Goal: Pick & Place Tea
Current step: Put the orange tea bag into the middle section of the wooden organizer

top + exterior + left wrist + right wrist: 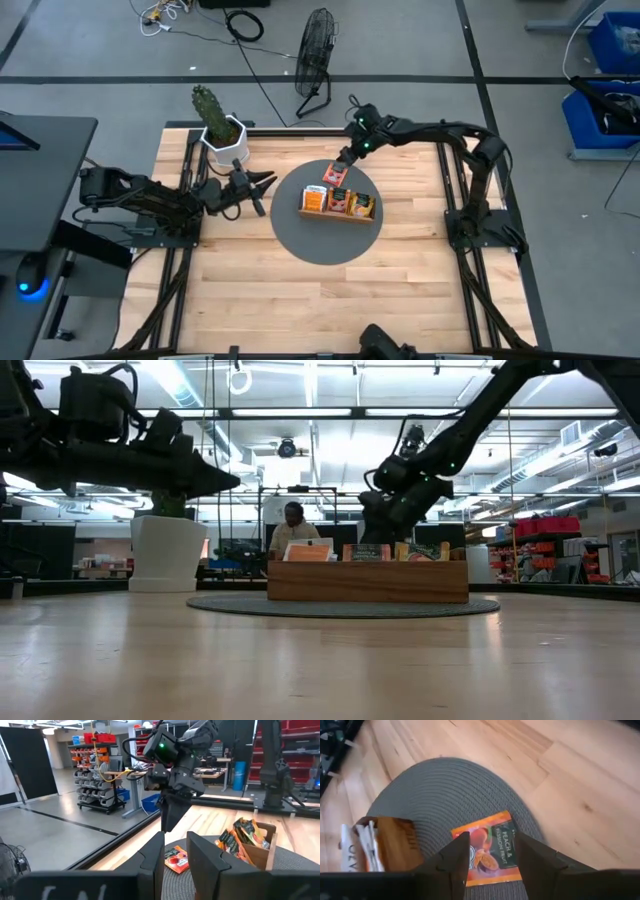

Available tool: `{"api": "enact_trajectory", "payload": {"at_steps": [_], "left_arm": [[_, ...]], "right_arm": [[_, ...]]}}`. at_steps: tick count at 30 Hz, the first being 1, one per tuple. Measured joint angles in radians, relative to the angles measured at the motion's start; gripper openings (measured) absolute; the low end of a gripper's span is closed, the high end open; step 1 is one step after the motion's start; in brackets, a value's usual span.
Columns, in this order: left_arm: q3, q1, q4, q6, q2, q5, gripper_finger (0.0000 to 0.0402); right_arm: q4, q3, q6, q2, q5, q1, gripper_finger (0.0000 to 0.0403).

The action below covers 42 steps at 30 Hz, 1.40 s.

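My right fingers hang spread and empty just above an orange tea sachet lying flat on the grey round mat, beside the wooden tray holding the other sachets. My left fingers wait near the cactus pot, slightly parted, holding nothing.

Overhead, table-level, two wrists — shared mat

Grey concrete floor with a black wire floor fan, blue storage bins, long ceiling strip lights
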Motion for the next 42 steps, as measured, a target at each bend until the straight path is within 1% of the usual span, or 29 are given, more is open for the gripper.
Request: {"api": "enact_trajectory", "payload": {"at_steps": [5, 10, 12, 15, 16, 19, 20, 23, 28, 30, 33, 37, 42], "left_arm": [[0.000, -0.001, -0.010, 0.000, 0.000, 0.028, 0.0085], [0.000, -0.001, -0.017, 0.003, 0.000, 0.033, 0.0085], [0.000, -0.001, -0.020, 0.004, 0.000, 0.033, 0.0085], [0.000, -0.001, -0.020, 0.004, 0.000, 0.033, 0.0085], [0.000, -0.001, -0.021, 0.005, 0.000, 0.033, 0.0085], [0.000, 0.000, -0.027, 0.005, 0.000, 0.033, 0.0085], [0.000, 0.000, -0.026, 0.005, 0.000, 0.033, 0.0085], [0.000, 0.000, -0.026, 0.008, 0.000, 0.033, 0.0085], [0.000, 0.000, -0.032, 0.008, 0.000, 0.033, 0.0085], [0.000, 0.000, -0.041, 0.008, 0.000, 0.033, 0.0085], [0.000, 0.000, -0.047, 0.016, 0.000, 0.033, 0.0085], [0.000, 0.000, -0.058, 0.022, 0.000, 0.033, 0.0085], [0.000, 0.000, -0.057, 0.024, 0.000, 0.033, 0.0085]], "right_arm": [[-0.005, 0.000, 0.017, 0.039, 0.068, 0.019, 0.0160], [-0.014, 0.000, 0.027, 0.041, 0.101, 0.043, 0.0160], [-0.033, 0.000, 0.047, 0.041, 0.098, 0.049, 0.0160], [-0.062, 0.010, -0.004, 0.041, 0.105, 0.054, 0.0160], [-0.091, 0.029, -0.032, 0.041, 0.128, 0.054, 0.0160], [-0.143, 0.105, -0.063, 0.044, 0.318, 0.078, 0.0160], [-0.183, 0.135, -0.082, 0.049, 0.351, 0.085, 0.0160], [-0.299, 0.226, -0.117, 0.088, 0.378, 0.112, 0.0160], [-0.457, 0.343, -0.214, 0.168, 0.375, 0.142, 0.0160], [-0.526, 0.373, -0.229, 0.207, 0.425, 0.152, 0.0160], [-0.553, 0.408, -0.256, 0.244, 0.444, 0.158, 0.0160], [-0.549, 0.412, -0.286, 0.260, 0.456, 0.169, 0.0160], [-0.545, 0.412, -0.336, 0.259, 0.535, 0.195, 0.0158]]}}
